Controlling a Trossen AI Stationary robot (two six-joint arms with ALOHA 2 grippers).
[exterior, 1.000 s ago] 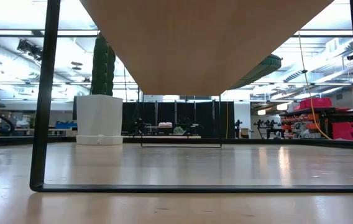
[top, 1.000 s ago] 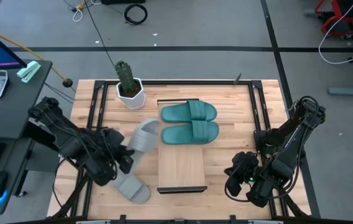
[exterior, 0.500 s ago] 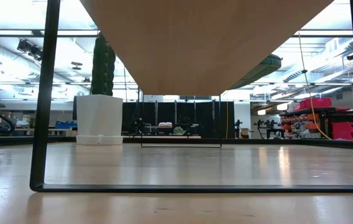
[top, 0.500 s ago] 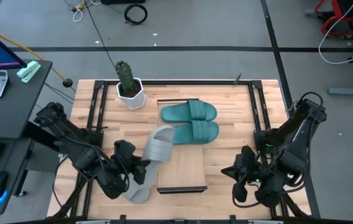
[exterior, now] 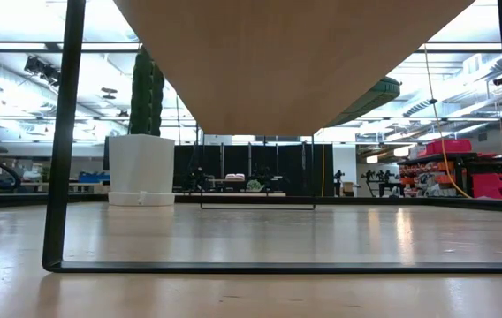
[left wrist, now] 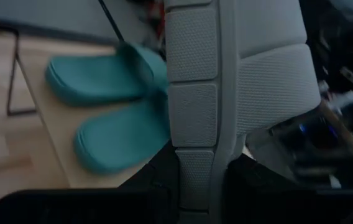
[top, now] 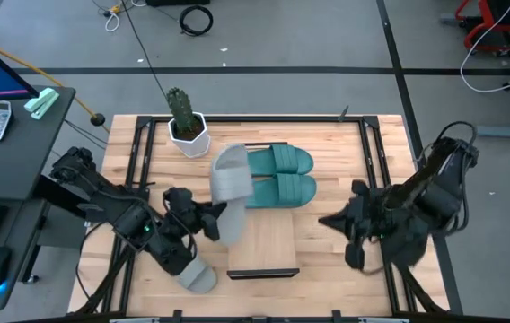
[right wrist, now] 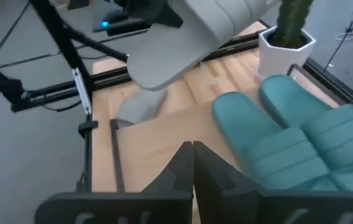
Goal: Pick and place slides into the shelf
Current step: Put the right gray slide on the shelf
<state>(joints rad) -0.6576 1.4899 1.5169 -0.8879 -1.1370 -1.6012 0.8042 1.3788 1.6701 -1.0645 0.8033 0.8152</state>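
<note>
I see a big change from a moment ago. The grey slide (top: 232,176) was low, by the left side of the shelf (top: 264,247). Now my left arm has lifted it up and swung it over the two green slides (top: 277,177), which already lie side by side on the far end of the shelf. The right arm has moved too. It was down near the front right corner, and now it is raised higher.

I think this means the third slide is on its way. It is in the air, not set down yet. The near part of the shelf is bare wood, so that looks like the spot for it. The other grey slide (top: 192,273) lies on the table by the shelf's front left corner. It waits its turn.

The left gripper (top: 208,222) pinches the grey slide. In the left wrist view its dark fingers (left wrist: 158,180) sit tight on each side of the bumpy sole (left wrist: 235,81), so they are clamped on it.

The right gripper (top: 338,220) holds nothing. In the right wrist view its fingertips (right wrist: 183,165) press together with no gap. It hangs beside the shelf, close to the green slides.
</note>
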